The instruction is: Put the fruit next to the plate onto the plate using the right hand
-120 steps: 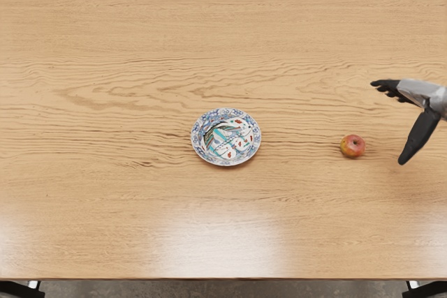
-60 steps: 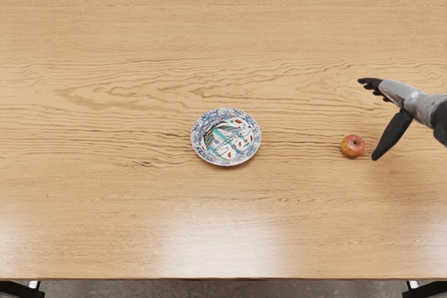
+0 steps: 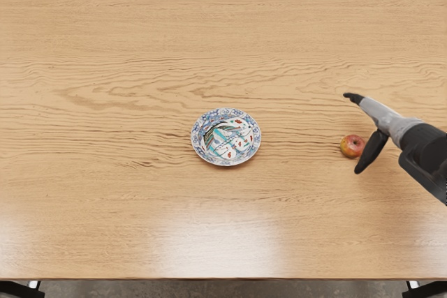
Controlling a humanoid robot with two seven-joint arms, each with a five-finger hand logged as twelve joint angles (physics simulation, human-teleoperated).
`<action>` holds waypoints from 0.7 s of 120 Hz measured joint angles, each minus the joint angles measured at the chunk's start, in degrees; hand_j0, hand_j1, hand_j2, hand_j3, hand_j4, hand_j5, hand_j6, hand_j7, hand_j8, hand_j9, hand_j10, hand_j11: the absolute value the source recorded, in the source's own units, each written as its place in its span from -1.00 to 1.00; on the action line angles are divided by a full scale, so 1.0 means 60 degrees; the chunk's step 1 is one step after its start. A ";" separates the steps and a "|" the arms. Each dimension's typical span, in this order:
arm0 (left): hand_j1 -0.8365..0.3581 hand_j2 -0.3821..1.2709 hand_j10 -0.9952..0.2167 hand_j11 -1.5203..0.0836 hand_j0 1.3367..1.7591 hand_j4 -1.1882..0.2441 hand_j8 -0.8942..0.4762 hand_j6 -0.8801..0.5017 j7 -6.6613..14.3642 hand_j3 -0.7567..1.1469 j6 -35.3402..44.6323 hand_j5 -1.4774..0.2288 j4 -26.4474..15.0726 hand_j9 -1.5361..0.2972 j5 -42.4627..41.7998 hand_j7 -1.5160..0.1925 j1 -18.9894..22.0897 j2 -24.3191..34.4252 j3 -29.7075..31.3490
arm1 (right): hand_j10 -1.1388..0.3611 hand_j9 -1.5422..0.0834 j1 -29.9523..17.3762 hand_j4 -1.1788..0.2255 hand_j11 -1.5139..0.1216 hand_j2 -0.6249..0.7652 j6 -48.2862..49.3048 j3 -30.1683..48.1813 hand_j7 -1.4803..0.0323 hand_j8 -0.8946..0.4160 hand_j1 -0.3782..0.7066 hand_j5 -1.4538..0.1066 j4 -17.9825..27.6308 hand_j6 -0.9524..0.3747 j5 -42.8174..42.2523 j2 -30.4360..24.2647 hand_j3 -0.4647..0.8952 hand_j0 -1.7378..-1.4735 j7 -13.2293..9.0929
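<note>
On the right side of the table [image 3: 105,47], the right hand [image 3: 383,121] is now seen much closer to the apple [image 3: 353,146] than a second ago. It has been brought in from the picture's right edge, leftward and a little downward, so that more of the forearm is shown. The fingers [image 3: 362,100] are held together and extended, pointing left past the far side of the fruit. The thumb [image 3: 367,155] is dropped down just beside the apple's right flank; whether contact is made cannot be told. Nothing is pinched or enclosed.

The apple is unmoved across the pictures, resting on the wood well apart from the patterned plate [image 3: 225,137], which is likewise left at the table's middle. The left hand is not shown.

The change is judged to be the end of the approach: the hand is being set around the fruit, but no grasp is yet made. Nearly all of the task is left: closing, lifting, carrying leftward and setting down on the plate. A round fruit nudged by the thumb could be rolled away.
</note>
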 joint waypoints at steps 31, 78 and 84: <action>0.52 -0.48 0.26 0.52 0.52 0.34 -0.03 -0.06 0.0000 -0.21 0.0001 0.38 0.0000 0.35 0.0000 0.42 0.0000 0.0000 0.0000 | 0.40 0.76 0.0011 0.55 0.72 -0.12 -0.0424 -0.0117 0.81 0.23 -0.76 0.72 -0.0033 0.30 0.0844 0.0069 -0.32 -0.40 0.0000; 0.52 -0.48 0.26 0.52 0.52 0.34 -0.03 -0.06 0.0002 -0.21 0.0000 0.38 0.0000 0.35 0.0000 0.42 0.0000 0.0000 0.0000 | 0.13 0.44 0.0098 0.27 0.40 -0.18 -0.0605 -0.0395 0.47 -0.08 -0.32 0.39 -0.0150 0.00 0.0923 -0.0070 -0.32 -0.40 0.0000; 0.52 -0.48 0.26 0.52 0.52 0.34 -0.03 -0.06 0.0002 -0.21 0.0000 0.38 0.0000 0.35 0.0000 0.42 0.0000 0.0000 0.0000 | 0.11 0.41 0.0107 0.24 0.37 -0.18 -0.0702 -0.0447 0.43 -0.11 -0.28 0.35 -0.0156 -0.03 0.0887 -0.0050 -0.32 -0.40 0.0000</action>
